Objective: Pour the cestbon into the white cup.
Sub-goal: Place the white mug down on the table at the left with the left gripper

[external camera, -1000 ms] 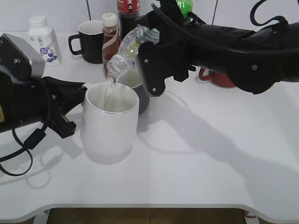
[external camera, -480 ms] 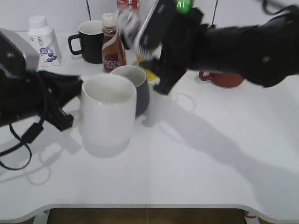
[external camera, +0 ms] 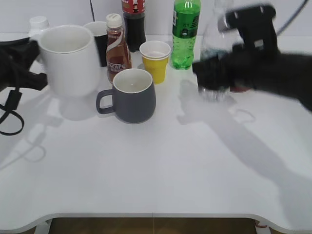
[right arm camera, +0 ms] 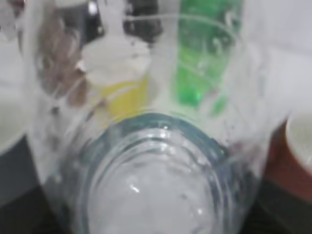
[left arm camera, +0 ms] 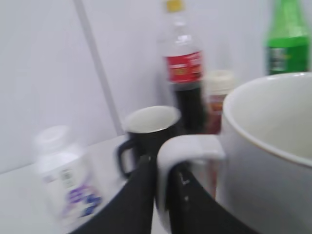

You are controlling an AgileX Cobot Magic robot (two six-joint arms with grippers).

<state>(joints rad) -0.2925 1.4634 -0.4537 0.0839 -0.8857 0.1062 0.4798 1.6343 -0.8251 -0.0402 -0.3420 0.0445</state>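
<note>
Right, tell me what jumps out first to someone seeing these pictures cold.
The big white cup stands out first, lifted off the table at the far left with the left gripper clamped on its handle. On the right, the blurred right gripper holds the clear cestbon upright. Between them stand a grey mug and a yellow paper cup.

Held above the far left of the tabletop (external camera: 161, 165): white cup (external camera: 68, 58), with a mug (external camera: 130, 95) to its right and nearer. Standing behind the mug: coffee bottle (external camera: 115, 46) and paper cup (external camera: 155, 60). Standing right of that: soda bottle (external camera: 184, 34), then cestbon (external camera: 214, 58) held in the air by the right gripper.
</note>
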